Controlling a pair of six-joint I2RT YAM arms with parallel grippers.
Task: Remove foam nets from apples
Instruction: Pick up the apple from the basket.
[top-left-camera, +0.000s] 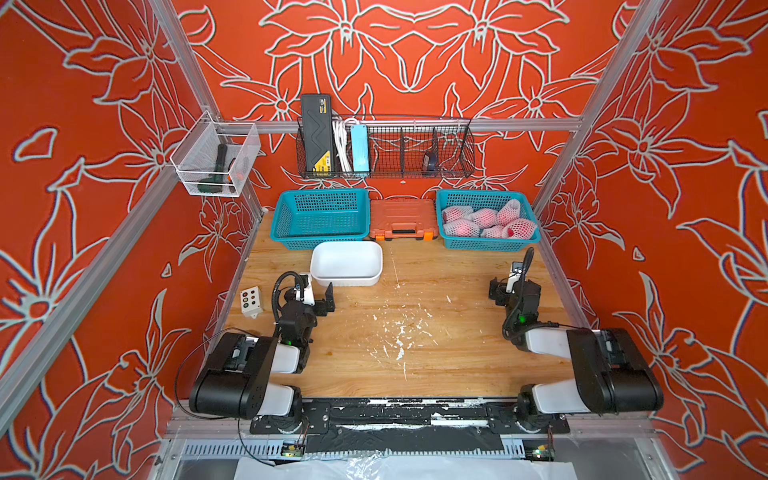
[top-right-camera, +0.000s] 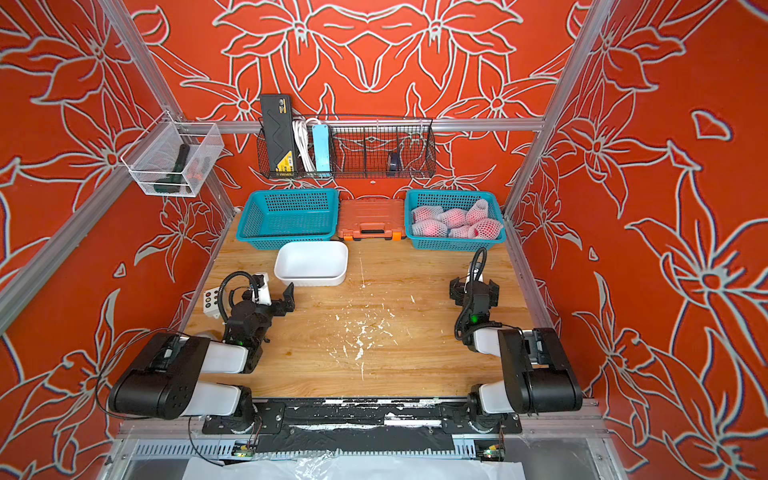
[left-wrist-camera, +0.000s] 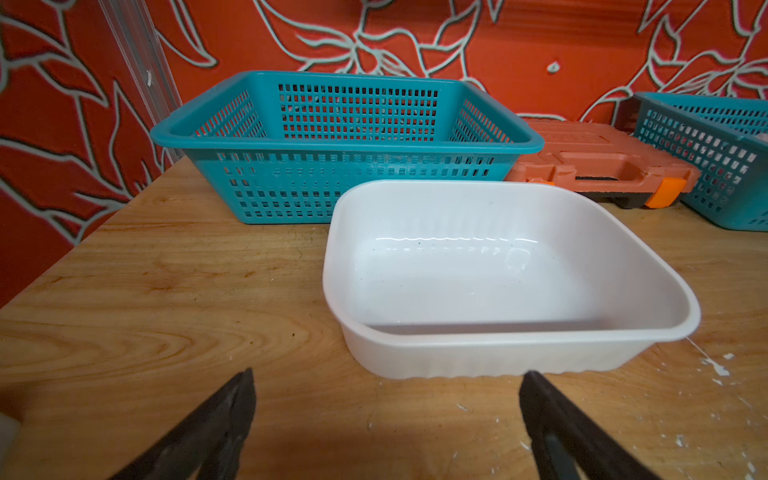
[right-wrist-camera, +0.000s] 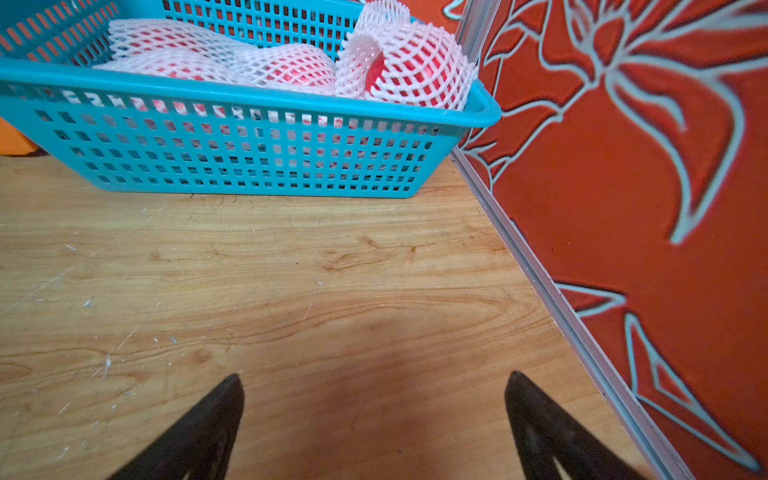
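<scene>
walls (top-left-camera: 415, 50): red-orange, pale grey outlined flower pattern. counter (top-left-camera: 436, 353): light wood grain, white flecks mid-surface. left basket (top-left-camera: 320, 218) and right basket (top-left-camera: 486, 244): teal, square-hole lattice. nets (right-wrist-camera: 415, 62): white diamond mesh, apples (right-wrist-camera: 375, 76) showing red through the holes. tub (top-left-camera: 345, 259): plain glossy white. case (top-left-camera: 402, 216): orange, black handle slot, brighter orange latches. left claw (left-wrist-camera: 388, 376), right claw (right-wrist-camera: 376, 376): black. rack (top-left-camera: 386, 145): black wire grid.
</scene>
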